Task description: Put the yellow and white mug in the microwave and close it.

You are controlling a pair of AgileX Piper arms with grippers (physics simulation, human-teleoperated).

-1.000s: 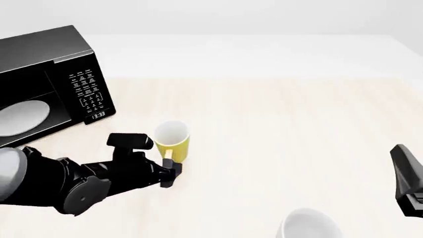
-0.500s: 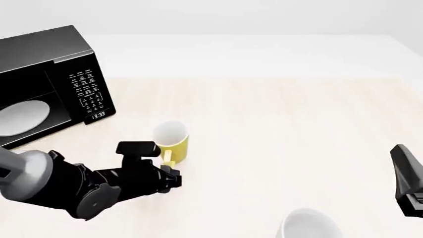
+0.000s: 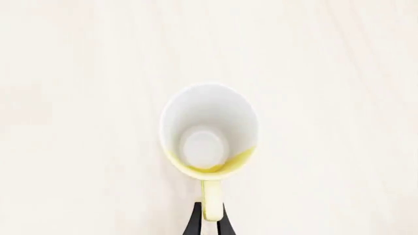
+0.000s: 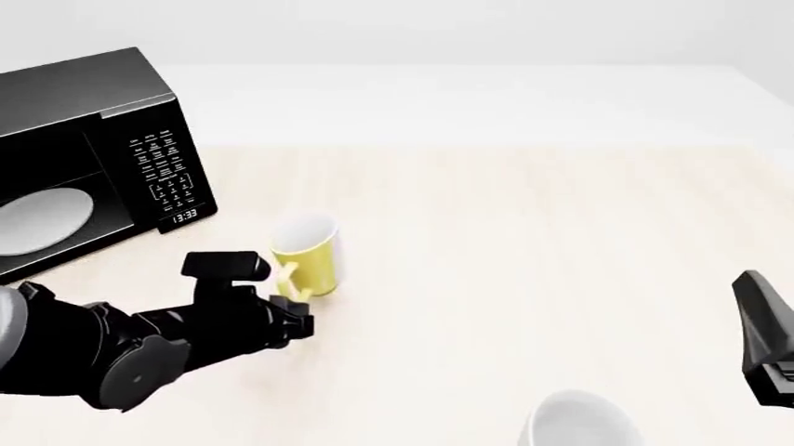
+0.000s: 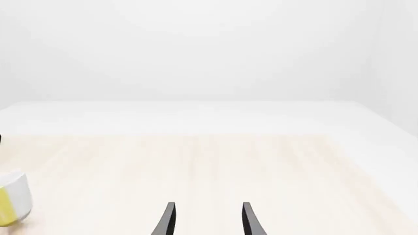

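Mug time: the yellow and white mug [image 4: 305,257] is near the middle of the wooden table [image 4: 522,232], just in front of the microwave's right corner. It leans a bit, with its open top tipped toward the microwave. From the left wrist view you look right down into the mug [image 3: 209,132] and see its white inside.

The left gripper [image 4: 296,311] has its two black fingers [image 3: 195,223] pinched tight on the mug's yellow handle [image 3: 211,205]. The handle points back toward the arm.

The microwave [image 4: 93,149] sits at the far left of the table. Its front is open, and the white round plate [image 4: 44,218] inside shows. Its keypad panel [image 4: 164,172] faces the mug.

The right gripper [image 5: 205,220] is low on the right side, well apart from the mug. Its two fingers stand apart with nothing between them.

A bigger white mug [image 4: 581,423] sits at the near edge, between the two arms.
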